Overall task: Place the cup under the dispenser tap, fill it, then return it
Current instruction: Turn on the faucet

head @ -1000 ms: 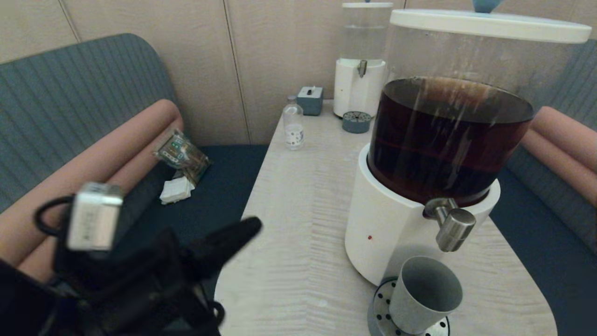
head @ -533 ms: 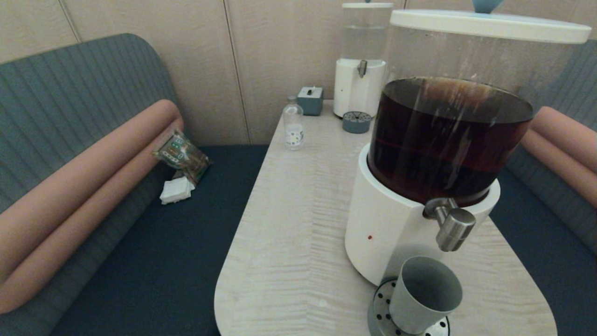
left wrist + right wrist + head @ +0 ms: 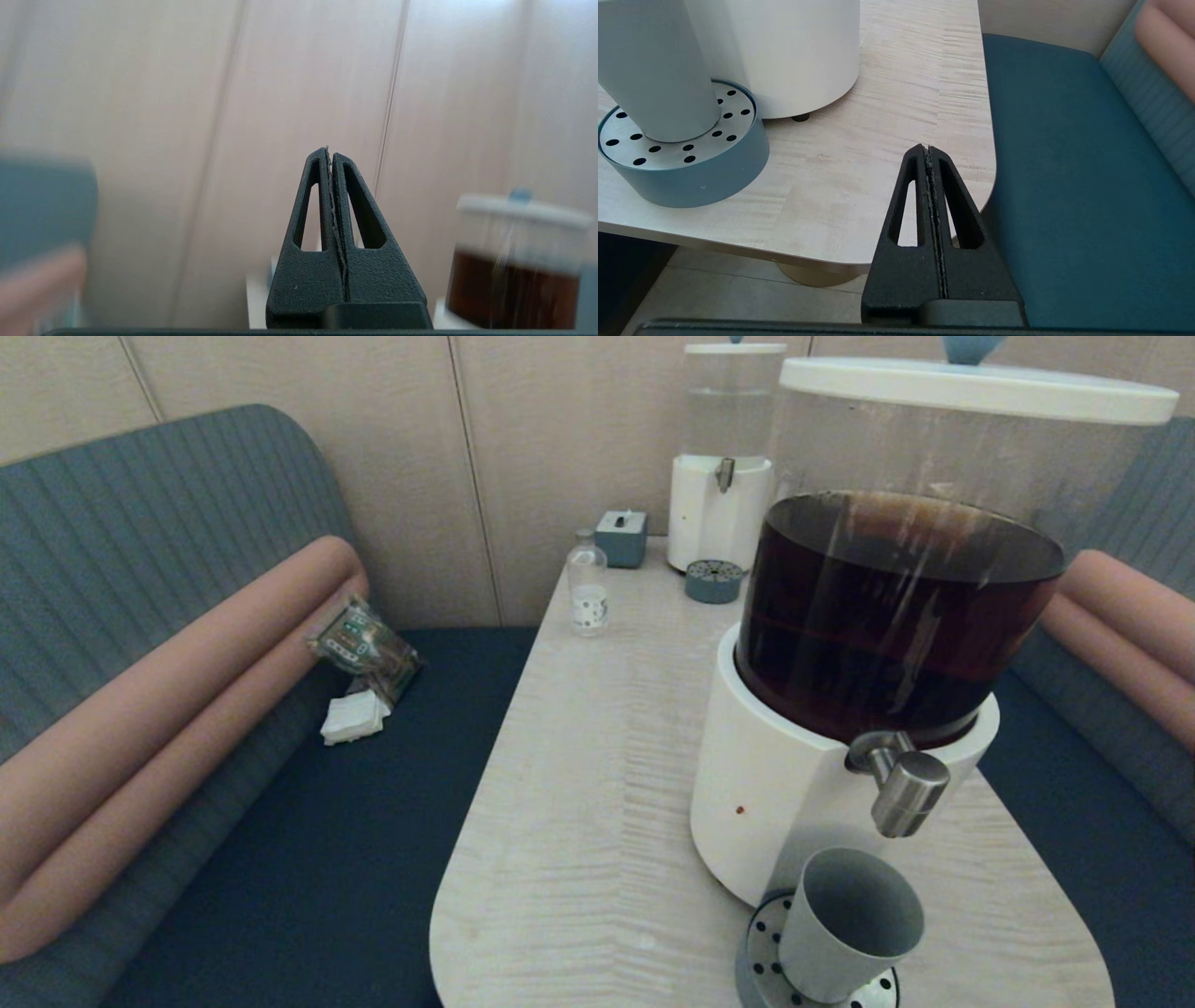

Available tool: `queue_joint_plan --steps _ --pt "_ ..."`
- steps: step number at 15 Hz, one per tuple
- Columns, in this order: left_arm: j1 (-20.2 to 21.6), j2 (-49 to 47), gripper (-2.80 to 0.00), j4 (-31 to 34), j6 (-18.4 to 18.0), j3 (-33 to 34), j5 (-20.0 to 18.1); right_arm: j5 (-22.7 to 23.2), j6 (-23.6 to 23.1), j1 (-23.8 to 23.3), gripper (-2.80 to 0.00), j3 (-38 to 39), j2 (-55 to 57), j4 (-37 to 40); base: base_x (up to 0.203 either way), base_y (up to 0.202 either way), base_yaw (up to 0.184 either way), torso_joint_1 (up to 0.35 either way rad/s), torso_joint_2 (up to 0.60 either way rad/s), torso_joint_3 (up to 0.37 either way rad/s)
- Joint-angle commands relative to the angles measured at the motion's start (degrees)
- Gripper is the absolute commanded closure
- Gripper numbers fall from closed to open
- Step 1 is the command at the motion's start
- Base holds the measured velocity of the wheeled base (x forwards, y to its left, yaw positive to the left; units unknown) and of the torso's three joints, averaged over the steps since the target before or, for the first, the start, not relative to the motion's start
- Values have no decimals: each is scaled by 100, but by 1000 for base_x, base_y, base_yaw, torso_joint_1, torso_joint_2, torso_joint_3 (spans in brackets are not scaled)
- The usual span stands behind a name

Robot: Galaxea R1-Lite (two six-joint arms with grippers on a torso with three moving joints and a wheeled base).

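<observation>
Matte cup [image 3: 845, 924]; brushed-steel tap [image 3: 901, 784] (pale wood-grain table [image 3: 579, 821]).

The dispenser tap [image 3: 904, 791] overhangs the cup [image 3: 845, 924]; bare table [image 3: 579, 821] lies left.

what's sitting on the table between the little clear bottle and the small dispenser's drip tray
Nothing: in the head view, only bare table separates the clear bottle from the small drip tray. The grey box stands further back.

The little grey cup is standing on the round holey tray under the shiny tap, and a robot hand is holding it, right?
Not quite. The cup does stand on the holey tray under the tap, but nothing holds it. The head view shows it alone, and the right wrist view shows the right gripper shut, away from it.
</observation>
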State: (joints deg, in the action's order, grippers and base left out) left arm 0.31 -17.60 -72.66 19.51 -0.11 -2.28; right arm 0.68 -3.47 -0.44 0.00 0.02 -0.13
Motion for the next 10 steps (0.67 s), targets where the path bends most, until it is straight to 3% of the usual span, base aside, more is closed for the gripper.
queue_joint_plan --steps 1,3,4,8,9,10 --pt "71 548 0 -256 -61 10 -4 2 -4 0 0 53 -11 -4 0 0 0 0 0 0" --pt "82 555 0 298 -585 10 -49 2 -4 0 0 53 -11 -4 0 0 0 0 0 0" --pt "80 613 0 605 -626 11 -120 2 -4 0 0 53 -11 -4 0 0 0 0 0 0" --pt "57 1453 0 3443 -947 -31 -262 2 -4 0 0 53 -11 -4 0 0 0 0 0 0" --pt "53 1677 0 4227 -1208 -28 -276 2 -4 0 0 53 -11 -4 0 0 0 0 0 0" --pt "50 1732 0 4641 -1729 -8 -263 2 -4 0 0 53 -11 -4 0 0 0 0 0 0"
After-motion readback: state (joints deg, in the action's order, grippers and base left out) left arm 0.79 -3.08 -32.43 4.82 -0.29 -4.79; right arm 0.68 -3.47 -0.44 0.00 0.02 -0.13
